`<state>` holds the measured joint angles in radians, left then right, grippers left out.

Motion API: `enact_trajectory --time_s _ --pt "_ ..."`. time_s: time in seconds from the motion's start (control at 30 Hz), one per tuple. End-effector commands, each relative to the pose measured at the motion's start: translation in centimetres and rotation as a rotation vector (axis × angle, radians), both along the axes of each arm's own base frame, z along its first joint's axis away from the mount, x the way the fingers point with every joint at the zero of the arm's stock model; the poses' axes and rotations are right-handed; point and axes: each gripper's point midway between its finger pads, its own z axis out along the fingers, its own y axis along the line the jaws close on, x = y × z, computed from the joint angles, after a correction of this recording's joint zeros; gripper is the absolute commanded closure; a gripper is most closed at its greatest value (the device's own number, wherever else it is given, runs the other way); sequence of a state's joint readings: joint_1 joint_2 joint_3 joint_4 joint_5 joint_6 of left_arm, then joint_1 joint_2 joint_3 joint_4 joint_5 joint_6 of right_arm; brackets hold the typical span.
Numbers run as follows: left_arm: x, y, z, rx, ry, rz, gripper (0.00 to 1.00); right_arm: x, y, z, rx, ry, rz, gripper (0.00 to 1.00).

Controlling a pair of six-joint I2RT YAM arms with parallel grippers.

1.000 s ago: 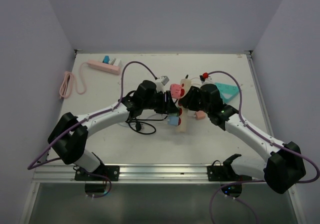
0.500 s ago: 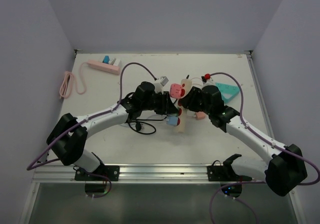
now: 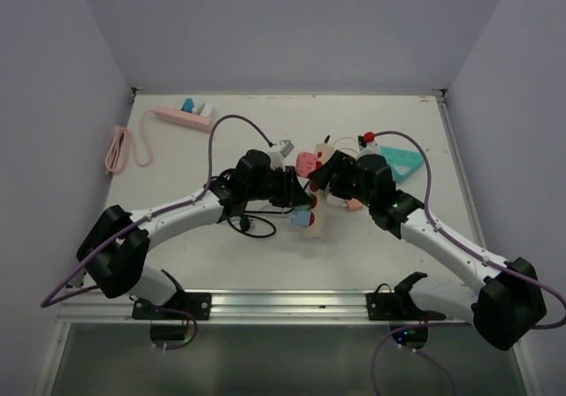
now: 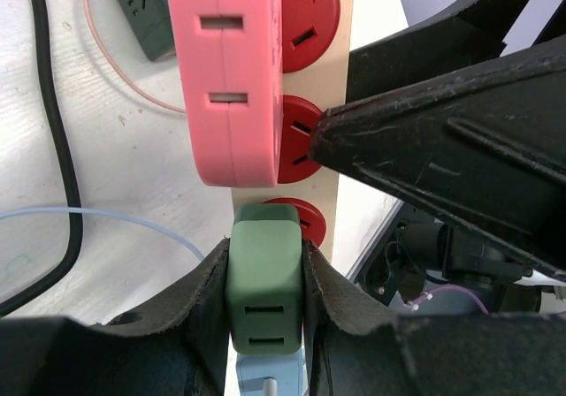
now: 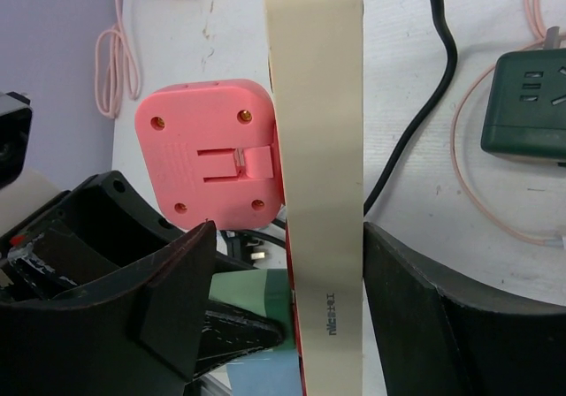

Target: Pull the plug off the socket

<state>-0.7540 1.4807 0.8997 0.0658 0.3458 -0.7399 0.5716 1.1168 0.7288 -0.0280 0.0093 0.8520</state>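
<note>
A cream power strip with red sockets is tipped on its side, above the table. A pink plug, a green plug and a blue plug sit in it. My left gripper is shut on the green plug, which lies against the second-lowest red socket. My right gripper is partly open around the strip. One of its fingers stands clear in front of the socket face. The other is on the strip's back.
A dark green socket cube with a thin pink wire and a black cable lie on the table under the strip. A pink power strip and its coiled cable lie at the back left. A teal triangle is at the right.
Both grippers and the strip have shifted slightly toward the near left. The left gripper has closed further, the right one has opened wider and the green plug remains against its socket.
</note>
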Motion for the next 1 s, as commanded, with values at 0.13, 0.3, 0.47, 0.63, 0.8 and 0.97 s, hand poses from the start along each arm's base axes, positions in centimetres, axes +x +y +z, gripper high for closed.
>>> enact_trajectory --time_s 0.13,0.3,0.47,0.63,0.8,0.97 --pt "1.3 -0.7 6.4 -0.149 -0.177 0.028 1.0 -0.1 0.9 -0.3 0.018 0.004 -0.031 0.32" --pt "1.1 -0.5 6.9 -0.163 -0.193 0.031 1.0 -0.5 1.0 -1.8 0.0 0.032 -0.025 0.37" --pt "1.0 -0.5 7.1 -0.176 -0.202 0.024 1.0 -0.5 2.0 -2.3 0.01 0.042 0.011 0.41" --pt "0.8 -0.6 7.3 -0.186 -0.206 0.011 1.0 -0.2 2.9 -1.8 0.033 0.021 0.033 0.46" --pt "0.7 -0.6 7.0 -0.187 -0.204 0.012 1.0 0.2 3.7 -1.2 0.049 0.009 0.056 0.52" --pt "1.0 -0.3 7.6 -0.19 -0.223 0.034 1.0 0.2 4.0 -1.9 0.025 0.022 0.066 0.75"
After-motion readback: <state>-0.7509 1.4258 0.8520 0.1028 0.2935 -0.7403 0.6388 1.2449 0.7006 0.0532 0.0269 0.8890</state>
